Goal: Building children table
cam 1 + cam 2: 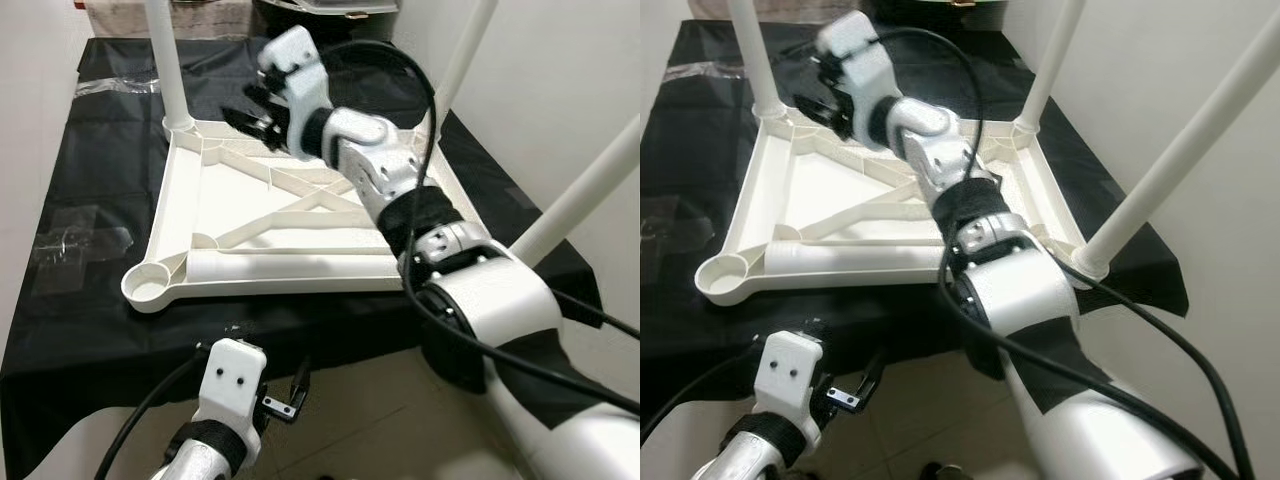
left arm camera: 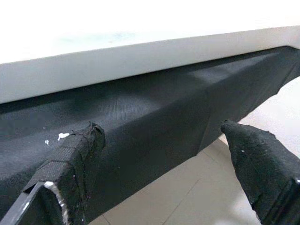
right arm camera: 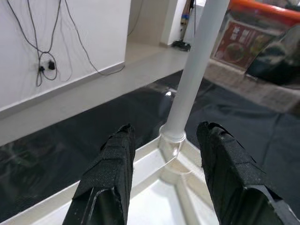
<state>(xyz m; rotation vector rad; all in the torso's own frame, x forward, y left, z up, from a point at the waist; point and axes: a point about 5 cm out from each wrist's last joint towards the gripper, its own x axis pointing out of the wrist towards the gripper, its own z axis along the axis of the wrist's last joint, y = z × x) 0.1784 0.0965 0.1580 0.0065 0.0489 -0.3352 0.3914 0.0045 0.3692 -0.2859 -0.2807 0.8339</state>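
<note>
Here the right pincer gapes empty before a fitted leg; left pincer open, idle below the black cloth.

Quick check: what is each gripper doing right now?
Left gripper: open, empty, low beside the table edge.
Right gripper: open, empty, facing the far-left table leg.

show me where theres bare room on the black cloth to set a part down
Free: the wide black cloth strip along the robot's left of the upturned tabletop, and the far patch beyond it. Crowded: inside the frame, where the right gripper reaches toward the far-left leg and a loose leg lies.
</note>
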